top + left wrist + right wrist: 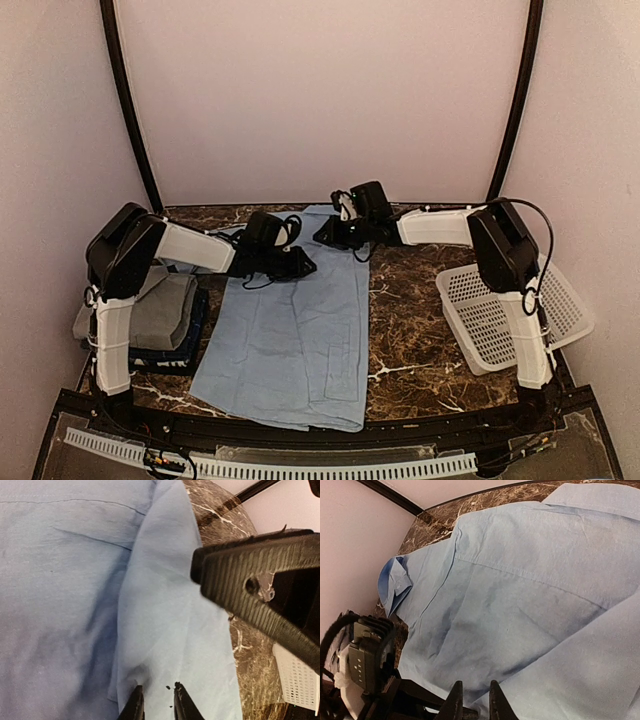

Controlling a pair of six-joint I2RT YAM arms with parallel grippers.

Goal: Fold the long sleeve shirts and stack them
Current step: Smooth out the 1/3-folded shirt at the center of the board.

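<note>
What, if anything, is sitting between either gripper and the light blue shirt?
Nothing visible. The left gripper is down at the far end of the light blue shirt, fingertips right at bare cloth, and the right gripper is above the shirt; no other object lies on it there.

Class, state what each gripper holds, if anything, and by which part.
The left gripper appears pinched on the light blue shirt, on a cloth fold near its collar end; the right gripper holds nothing.
</note>
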